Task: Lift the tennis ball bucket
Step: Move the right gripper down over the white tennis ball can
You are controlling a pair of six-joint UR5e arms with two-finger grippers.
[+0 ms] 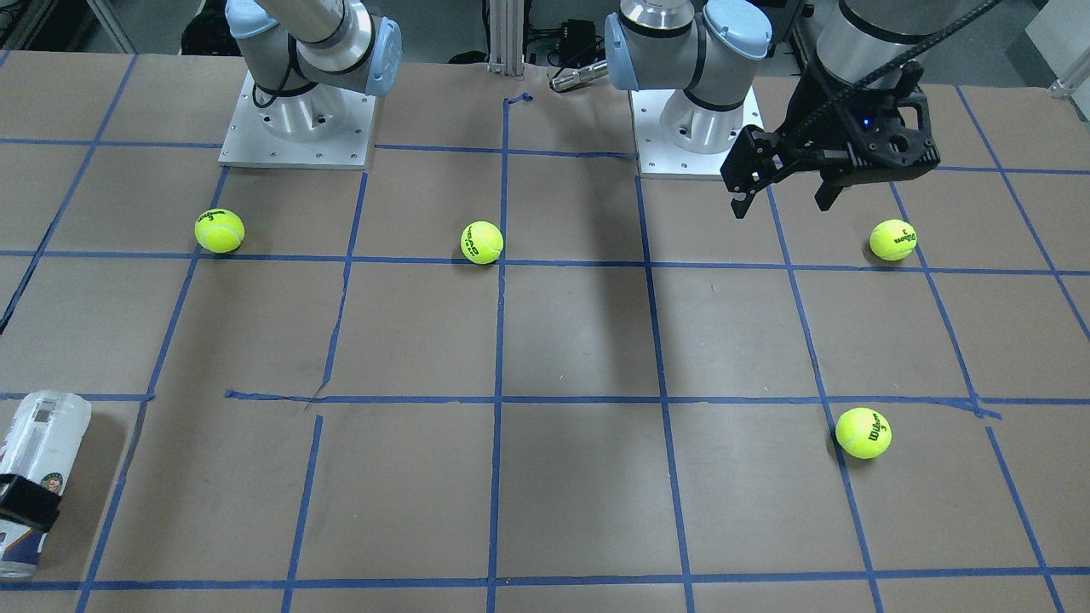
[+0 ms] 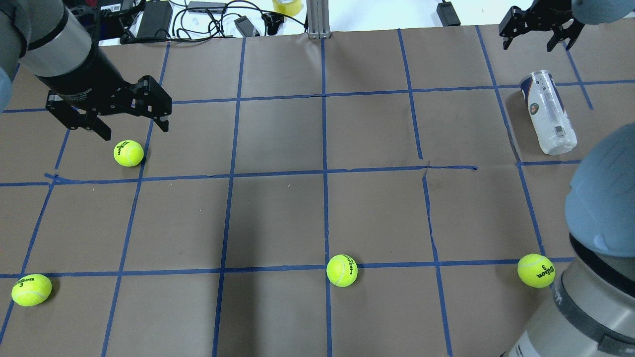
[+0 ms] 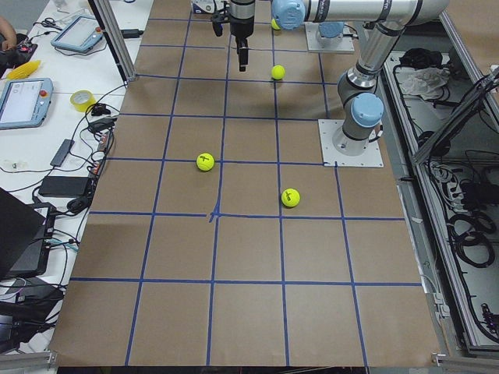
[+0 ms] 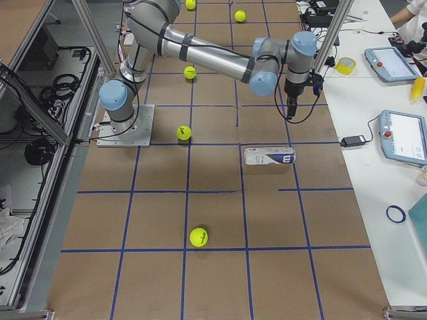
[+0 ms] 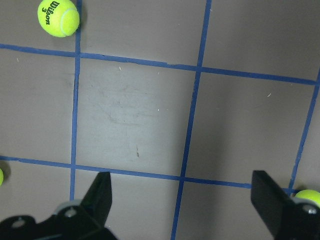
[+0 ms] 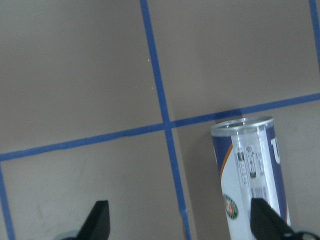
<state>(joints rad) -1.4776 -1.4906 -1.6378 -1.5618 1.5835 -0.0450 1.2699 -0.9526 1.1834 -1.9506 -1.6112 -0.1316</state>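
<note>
well, the can [image 2: 548, 111] lies on its side on the tabletop [image 2: 278, 218], far out on my right, toward the far edge. i see no balls in it, so i think it is light. it is round and lies flat, so it could roll if i bump it.

my right tool [image 2: 533, 37] hangs in the air near the can and does not touch it. its two fingers are wide apart, with nothing between them. i think they are spread like that so the can will fit in. in the camera on that wrist, the can sits under one finger [image 6: 267, 225], not in the middle of the gap. so i judge i must slide sideways first, then go down, squeeze across the round body and lift.

my left tool [image 1: 783, 204] is far off on the other side, up in the air, near a ball [image 2: 128, 152]. its fingers are spread too and hold nothing. i think it hangs there to be out of the way, since one tool is enough for a thin can. four more balls lie well apart from the can.
</note>
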